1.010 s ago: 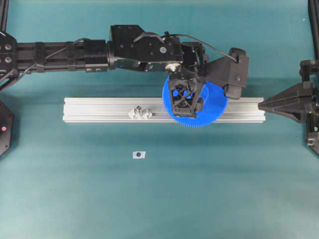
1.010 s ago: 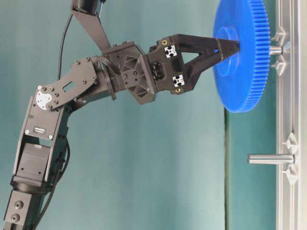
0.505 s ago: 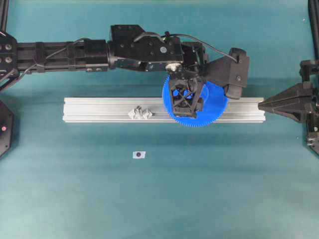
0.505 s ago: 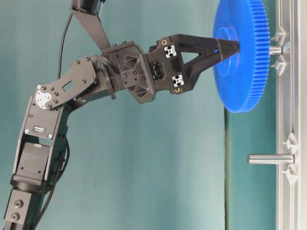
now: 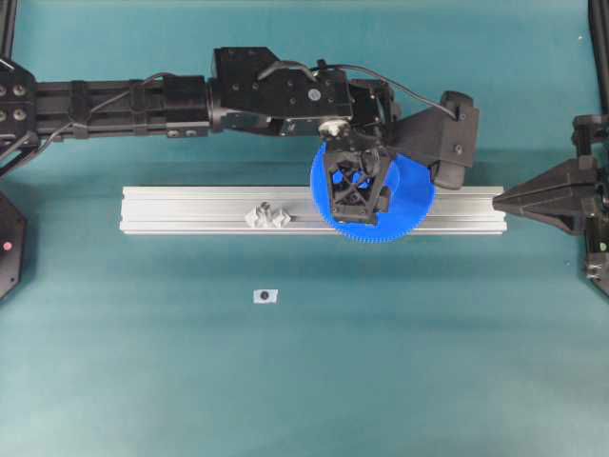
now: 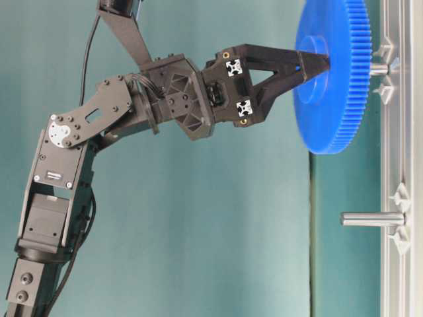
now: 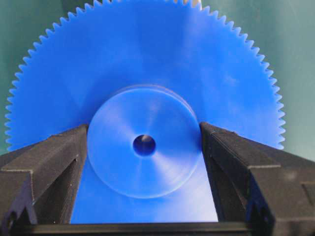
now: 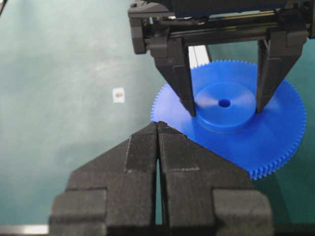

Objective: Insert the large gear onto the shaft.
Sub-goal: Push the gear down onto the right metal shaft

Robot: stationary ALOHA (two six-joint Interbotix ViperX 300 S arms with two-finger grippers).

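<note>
The left gripper (image 7: 143,147) pinched the raised hub of the big, flat, bright-blue toothed plastic gear (image 6: 330,76), holding it level just above the short metal peg (image 6: 378,68) on the aluminium rail (image 5: 190,209), presumably so hole and peg aligned, while the right gripper (image 8: 158,129) rested pressed together.

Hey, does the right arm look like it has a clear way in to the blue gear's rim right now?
Probably yes. The right gripper sits shut at the rail's end, with bare rail between it and the large gear. The left gripper clamps only the hub, leaving the toothed rim on that side exposed.
</note>
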